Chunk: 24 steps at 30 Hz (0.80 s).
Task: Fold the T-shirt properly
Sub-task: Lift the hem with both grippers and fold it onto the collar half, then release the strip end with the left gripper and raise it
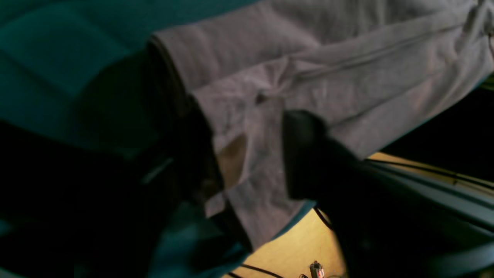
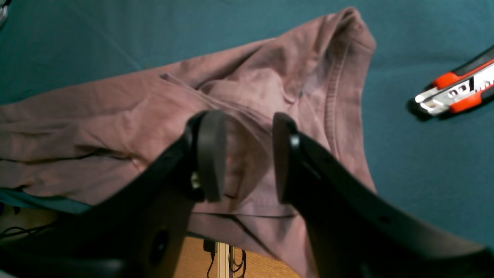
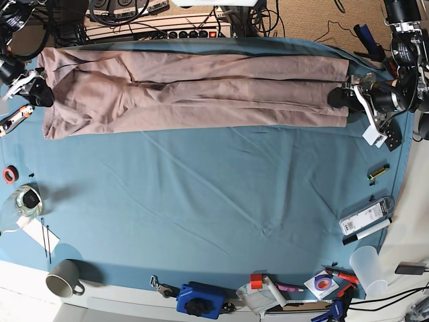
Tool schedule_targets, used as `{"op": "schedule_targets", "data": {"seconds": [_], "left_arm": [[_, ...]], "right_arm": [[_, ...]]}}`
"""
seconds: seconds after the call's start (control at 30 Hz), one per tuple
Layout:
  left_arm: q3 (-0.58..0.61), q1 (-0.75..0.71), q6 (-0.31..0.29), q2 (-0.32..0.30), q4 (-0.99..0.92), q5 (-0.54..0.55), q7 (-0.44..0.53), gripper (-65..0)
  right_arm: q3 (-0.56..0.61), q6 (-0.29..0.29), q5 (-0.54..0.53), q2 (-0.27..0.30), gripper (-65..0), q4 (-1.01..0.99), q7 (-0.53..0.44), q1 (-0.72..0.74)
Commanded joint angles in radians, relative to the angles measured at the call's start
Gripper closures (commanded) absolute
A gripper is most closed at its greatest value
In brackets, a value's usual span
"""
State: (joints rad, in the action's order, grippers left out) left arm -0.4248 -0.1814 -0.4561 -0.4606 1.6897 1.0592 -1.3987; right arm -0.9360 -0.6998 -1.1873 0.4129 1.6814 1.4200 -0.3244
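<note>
The mauve-tan T-shirt [image 3: 194, 87] lies folded into a long strip along the far edge of the teal table cloth [image 3: 214, 201]. My left gripper [image 3: 338, 97] is at the strip's right end. In the left wrist view, the left gripper [image 1: 247, 154] has its dark fingers [image 1: 305, 154] apart with T-shirt [image 1: 347, 58] fabric between them, near the table edge. My right gripper [image 3: 39, 90] is at the strip's left end. In the right wrist view, the right gripper [image 2: 247, 154] is open, its pads [image 2: 210, 154] well above the wrinkled T-shirt [image 2: 115, 116].
A red utility knife [image 2: 455, 85] lies on the cloth beside the right gripper and shows in the base view [image 3: 15, 119]. A tape roll [image 3: 9, 174], mug [image 3: 64, 285], blue tool [image 3: 198, 300], plastic cup [image 3: 369, 265] and markers [image 3: 365, 231] line the table edges. A power strip [image 3: 174, 30] and cables lie behind.
</note>
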Motion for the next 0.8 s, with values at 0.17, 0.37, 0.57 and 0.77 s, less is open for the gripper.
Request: {"op": "schedule_targets", "data": {"seconds": [0.17, 0.37, 0.57, 0.77], "left_arm": [[-0.006, -0.027, 0.045, 0.032, 0.023, -0.083, 0.053, -34.8], [-0.006, -0.040, 0.125, 0.117, 0.023, -0.274, 0.091, -34.8], [-0.005, -0.060, 0.168, 0.153, 0.023, -0.321, 0.084, -34.7], [-0.005, -0.077, 0.130, 0.145, 0.023, -0.241, 0.043, -18.2]], "right_arm": [[-0.011, 0.002, -0.024, 0.027, -20.8, 0.015, -0.024, -0.013], [-0.011, 0.002, -0.020, 0.027, -20.8, 0.015, -0.024, -0.014], [-0.011, 0.002, -0.016, 0.027, -20.8, 0.015, -0.024, -0.013], [-0.011, 0.002, -0.016, 0.028, -20.8, 0.015, -0.024, -0.013]]}}
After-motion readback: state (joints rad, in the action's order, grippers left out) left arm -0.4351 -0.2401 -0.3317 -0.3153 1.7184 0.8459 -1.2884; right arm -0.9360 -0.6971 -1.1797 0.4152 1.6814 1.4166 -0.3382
